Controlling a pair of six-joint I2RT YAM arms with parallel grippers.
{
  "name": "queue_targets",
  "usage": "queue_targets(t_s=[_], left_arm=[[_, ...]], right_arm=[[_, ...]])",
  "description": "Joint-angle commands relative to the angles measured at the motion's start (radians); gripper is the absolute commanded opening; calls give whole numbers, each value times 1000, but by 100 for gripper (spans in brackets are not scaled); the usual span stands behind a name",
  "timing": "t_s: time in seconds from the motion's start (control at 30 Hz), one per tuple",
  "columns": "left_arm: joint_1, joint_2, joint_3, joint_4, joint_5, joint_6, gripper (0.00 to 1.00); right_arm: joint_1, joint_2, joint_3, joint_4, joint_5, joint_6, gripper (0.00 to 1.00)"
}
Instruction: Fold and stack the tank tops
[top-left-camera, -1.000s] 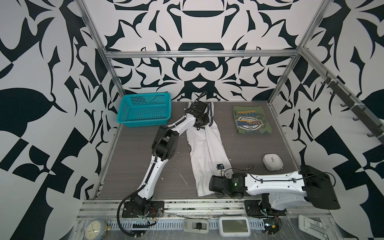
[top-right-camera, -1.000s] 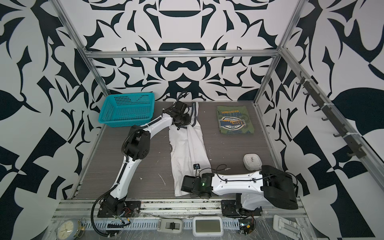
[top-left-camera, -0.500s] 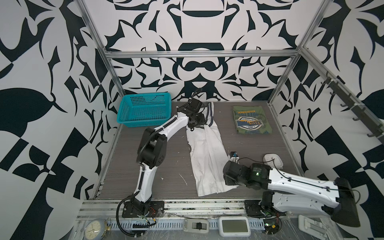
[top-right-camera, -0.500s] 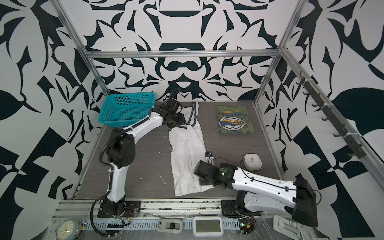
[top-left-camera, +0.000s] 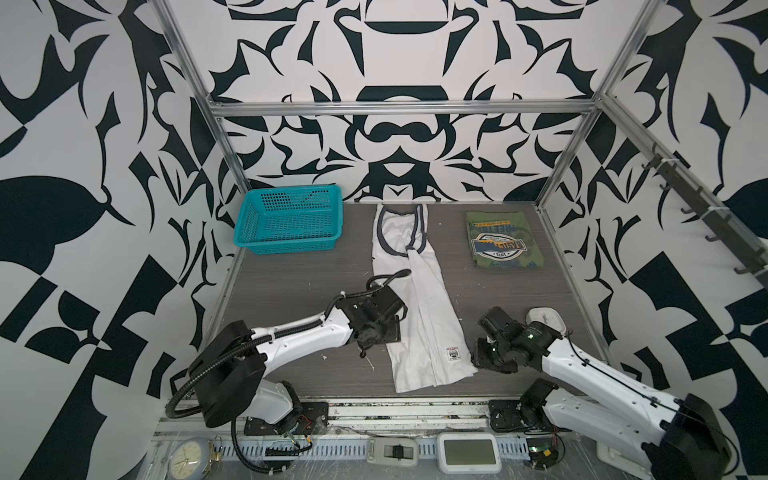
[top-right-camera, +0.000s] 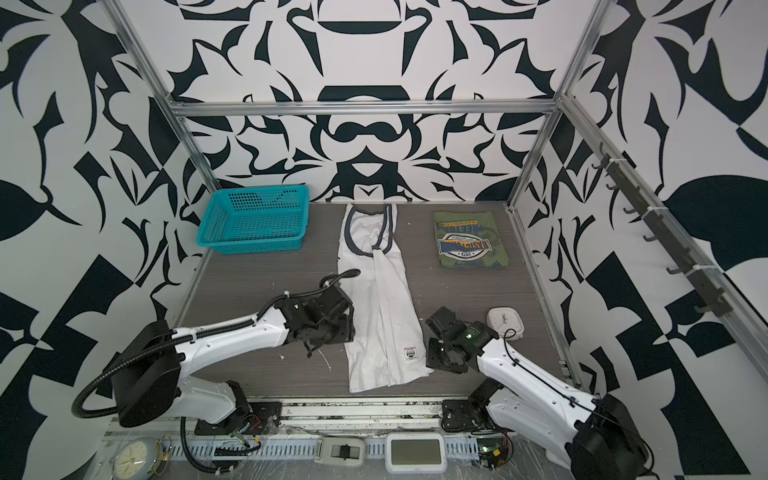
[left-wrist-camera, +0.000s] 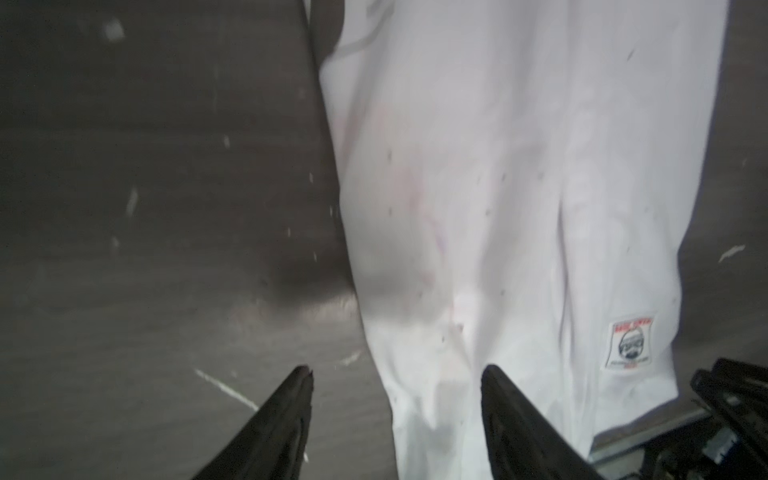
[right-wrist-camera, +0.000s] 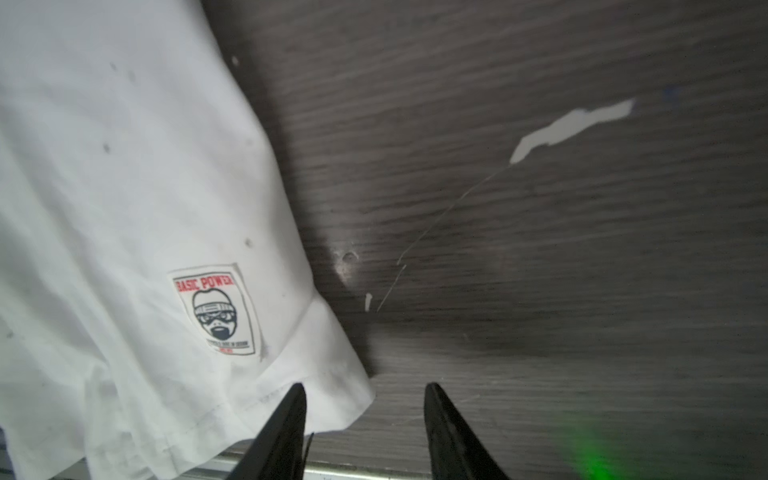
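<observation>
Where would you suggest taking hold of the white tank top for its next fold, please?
The white tank top lies flat as a long strip, so grip its two near hem corners, left gripper and right gripper each coming low from its own side.

White tank top (top-left-camera: 422, 307), navy trim, lies as a long folded strip in the middle; olive green tank top (top-left-camera: 500, 245), folded square, badge up, back right

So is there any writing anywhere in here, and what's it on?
"BASIC POWER": red, on the small label sewn to the white tank top, near its hem.
Fine print below the label's face drawing: too small to read.
Badge print on the green tank top: upside down, too small to read.
Clock dial at the front edge: blurred.
</observation>
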Motion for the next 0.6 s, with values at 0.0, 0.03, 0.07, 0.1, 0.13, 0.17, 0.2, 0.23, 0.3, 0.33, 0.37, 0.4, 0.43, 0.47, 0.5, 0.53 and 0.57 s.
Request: queue_targets(t_s=[0.0,0.03,0.07,0.1,0.13,0.17,0.2,0.23,0.3,0.33,0.37,0.4,0.43,0.47,0.5,0.53,0.57], left_arm=[[-96,-72,-55,-13,-52,-184,68],[-129,-81,-72,-14,-59,-220,68],[-156,-82,-90,-12,-56,-252,69],[-177,-79,-102,-7,-53,-275,69],[-199,-72,-115,7,-52,-296,69],[-221,-57,-123,27,-48,-310,69],[-236,-43,-127,40,-44,-324,69],[-250,-23,-127,56,-36,-330,69],[-272,9,-119,65,-36,-334,69],[-280,23,-117,66,-38,-340,68],[-286,36,-118,74,-38,-346,68],[-287,43,-123,84,-35,-352,67],[-288,51,-129,103,-32,-356,66],[-288,57,-135,119,-29,-358,64],[-290,62,-136,130,-27,-360,62],[-290,67,-138,143,-25,-360,59],[-290,76,-140,156,-22,-359,57]], right_arm=[[-5,5,-30,52,-64,-21,47],[-5,5,-41,59,-65,-19,46],[-5,4,-53,73,-71,-19,46],[-4,5,-60,84,-76,-17,45],[-5,8,-62,89,-77,-18,44],[-5,12,-59,91,-75,-19,43],[-4,15,-58,91,-73,-23,43],[-5,18,-53,91,-67,-24,42],[-5,23,-48,95,-58,-27,41],[-5,29,-48,105,-60,-26,39],[-5,38,-51,117,-67,-26,38],[-5,45,-55,130,-78,-23,36],[-5,57,-61,143,-91,-21,34],[-4,66,-64,143,-90,-22,32],[-3,72,-62,142,-89,-22,30],[-4,75,-66,141,-93,-22,27],[-5,73,-68,141,-97,-21,24]])
